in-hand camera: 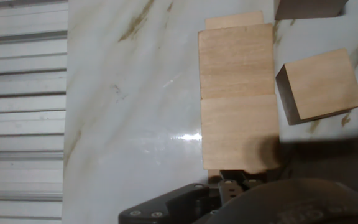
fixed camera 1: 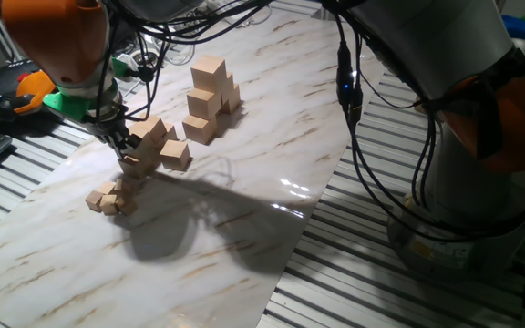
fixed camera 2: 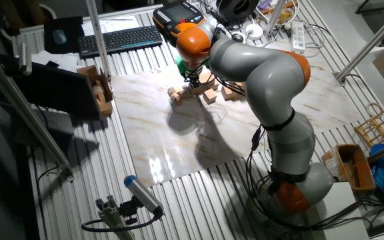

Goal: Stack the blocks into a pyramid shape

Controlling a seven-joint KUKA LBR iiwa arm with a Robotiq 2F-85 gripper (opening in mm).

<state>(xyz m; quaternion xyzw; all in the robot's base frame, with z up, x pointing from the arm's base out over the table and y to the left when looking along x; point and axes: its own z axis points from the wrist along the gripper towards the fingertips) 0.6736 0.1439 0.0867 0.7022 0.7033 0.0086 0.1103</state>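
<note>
- Two pale-tan wooden cubes [in-hand camera: 238, 93] stacked in a column at frame centre, hand view; third cube [in-hand camera: 319, 84] just right, tilted.
- Jaws: can't tell if apart or clamped; gripper [fixed camera 1: 117, 137] down at loose cubes, left of frame.
- Taller cube stack [fixed camera 1: 211, 96] upper centre on marble tabletop [fixed camera 1: 244, 219].

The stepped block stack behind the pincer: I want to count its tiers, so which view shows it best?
One fixed view: the stepped block stack stands unobstructed there, its tiers distinct. The other fixed view shows only small tan blocks, partly hidden by the arm. I cannot identify it in the hand view.
</note>
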